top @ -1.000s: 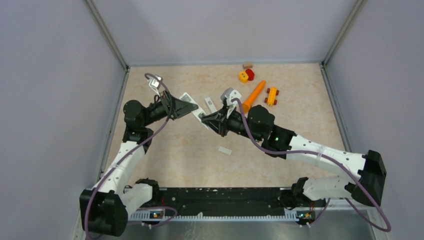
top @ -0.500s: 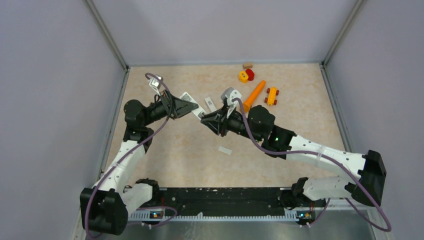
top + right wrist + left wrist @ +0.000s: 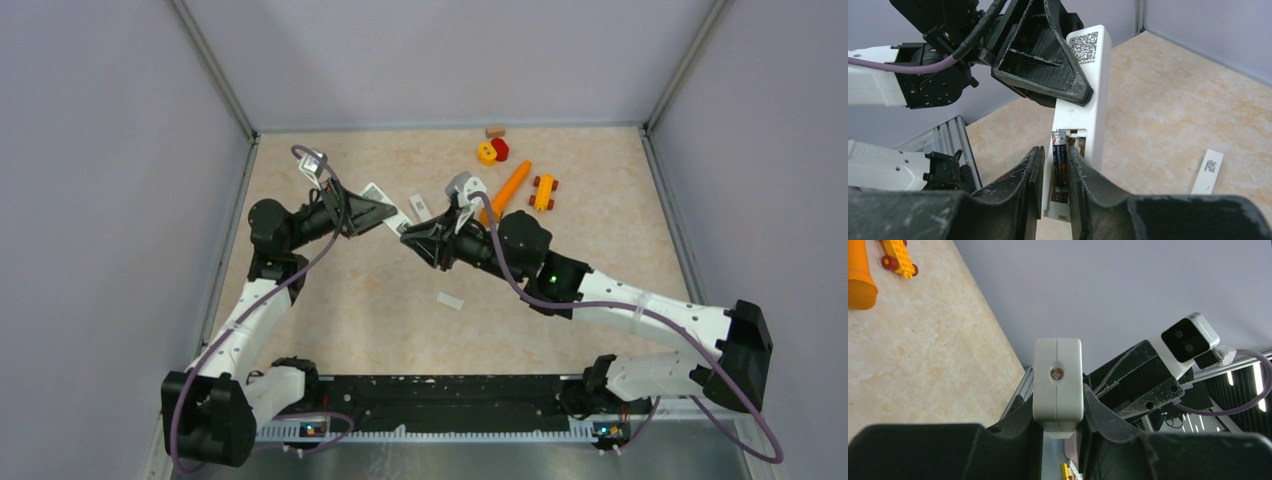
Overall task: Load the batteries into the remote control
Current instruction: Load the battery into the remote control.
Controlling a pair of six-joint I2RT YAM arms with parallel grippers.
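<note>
The dark cylindrical battery [image 3: 1059, 167] lies in the open compartment of the slim white bar-shaped remote control [image 3: 1090, 85] — between the right gripper's parted fingers. The left gripper [image 3: 1058, 411] clamps the remote, raised above the beige tabletop [image 3: 400, 330].

1. Bright, even, diffuse lighting; shadows faint and soft.
2. Left fingers [image 3: 1100, 420] dark, blurred; light strips [image 3: 1259, 385] glare to their right.
3. Right fingers [image 3: 1018, 200] soft; remote control [image 3: 1088, 100] beyond them sharp.

Orange toy microphone, yellow wheeled brick [image 3: 543, 192] beside it — tan block [image 3: 494, 131] farther back.
</note>
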